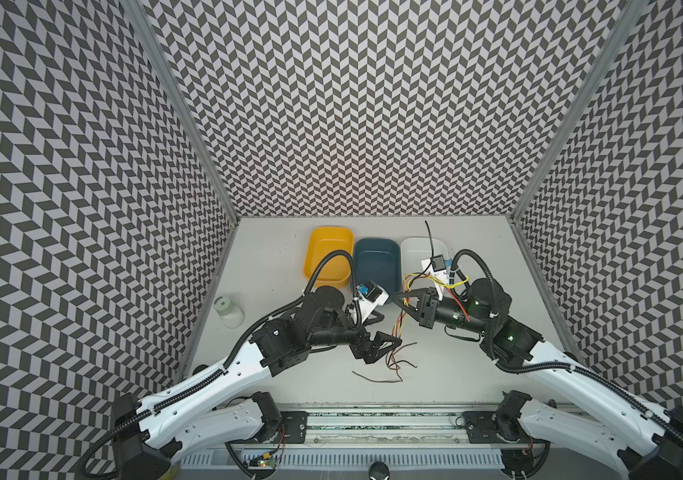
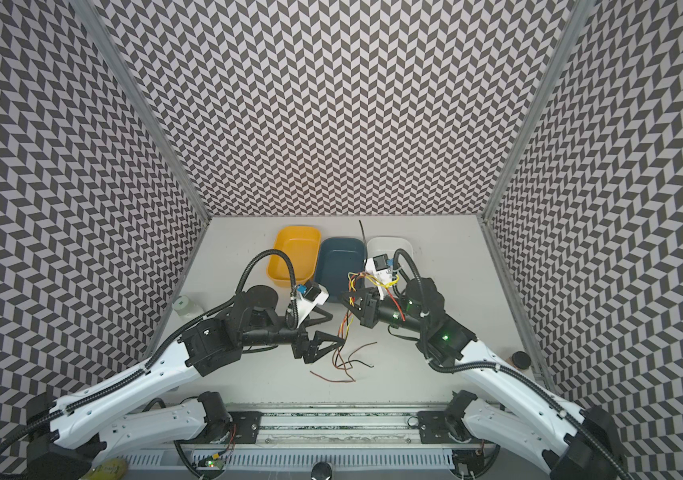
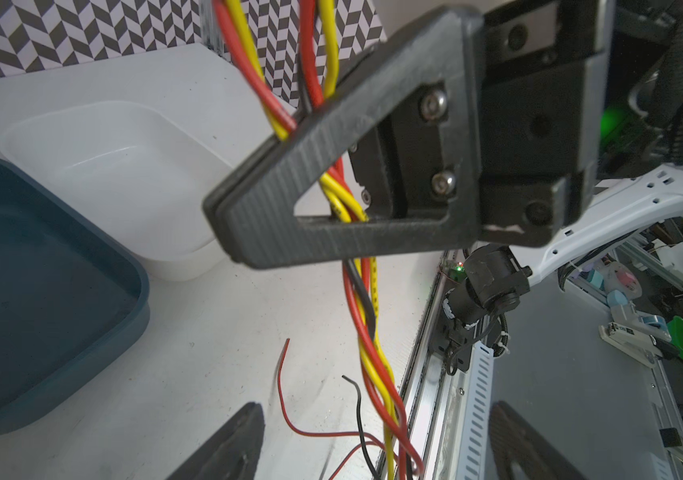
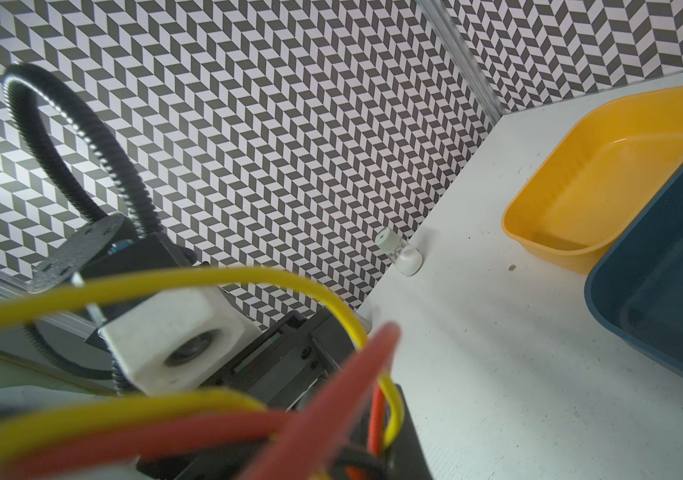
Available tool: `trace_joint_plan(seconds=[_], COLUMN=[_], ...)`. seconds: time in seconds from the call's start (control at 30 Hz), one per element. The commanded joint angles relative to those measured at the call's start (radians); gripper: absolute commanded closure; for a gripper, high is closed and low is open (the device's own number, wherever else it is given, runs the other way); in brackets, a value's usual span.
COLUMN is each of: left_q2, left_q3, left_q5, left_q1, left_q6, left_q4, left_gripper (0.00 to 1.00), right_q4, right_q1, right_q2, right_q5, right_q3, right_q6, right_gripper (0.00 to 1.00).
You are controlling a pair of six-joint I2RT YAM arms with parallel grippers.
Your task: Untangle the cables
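Observation:
The cables (image 1: 401, 326) are a twisted bundle of red, yellow, orange and black wires. My right gripper (image 1: 393, 296) is shut on the bundle and holds it above the table; in the left wrist view its fingers (image 3: 331, 137) clamp the wires. The bundle (image 3: 373, 353) hangs down to the table, where loose ends (image 1: 394, 359) spread out. A brown wire (image 1: 377, 379) lies flat nearby. My left gripper (image 1: 391, 330) is open, low beside the hanging bundle, its fingers (image 3: 227, 449) wide apart with the strands between them, untouched. Blurred red and yellow cables (image 4: 248, 278) fill the right wrist view.
Three trays stand in a row at the back: yellow (image 1: 329, 257), dark blue (image 1: 377, 266) and white (image 1: 414, 245). A small jar (image 1: 229, 311) with white contents stands by the left wall. A rail (image 1: 373, 419) runs along the table's front edge.

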Motion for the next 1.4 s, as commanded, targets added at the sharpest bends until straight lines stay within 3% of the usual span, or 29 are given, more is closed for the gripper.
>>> trace_joint_plan(seconds=[0.0,0.33,0.7,0.83,1.13,1.37], left_q2=[0.028,0.065,0.035,0.024,0.008,0.001], left_q3=[0.026,0.021,-0.029,-0.027,-0.039,-0.042], left_q5=[0.036,0.077,0.092,0.063,0.04,0.033], left_q1=[0.011,0.061,0.08,0.083,0.112,0.12], left_q6=[-0.015,-0.038,-0.07,-0.062,-0.09,-0.102], left_q4=[0.046,0.077,0.122,0.104,0.13,0.139], left_gripper=[0.19,0.57,1.0,1.0,1.0,1.0], right_q4=[0.076,0.08,0.063,0.055,0.046,0.07], right_q1=[-0.005,-0.003,-0.003,-0.003,-0.002,-0.003], right_q2=[0.006,0.014,0.013,0.015,0.022,0.012], right_q5=[-0.047,-0.097,-0.061,-0.026,-0.034,-0.047], right_q3=[0.035,0.04,0.026,0.019,0.007,-0.027], right_q6=[-0.01,-0.003,-0.002,0.002,0.007,0.013], right_gripper=[1.0,1.0,1.0,0.97,0.64,0.64])
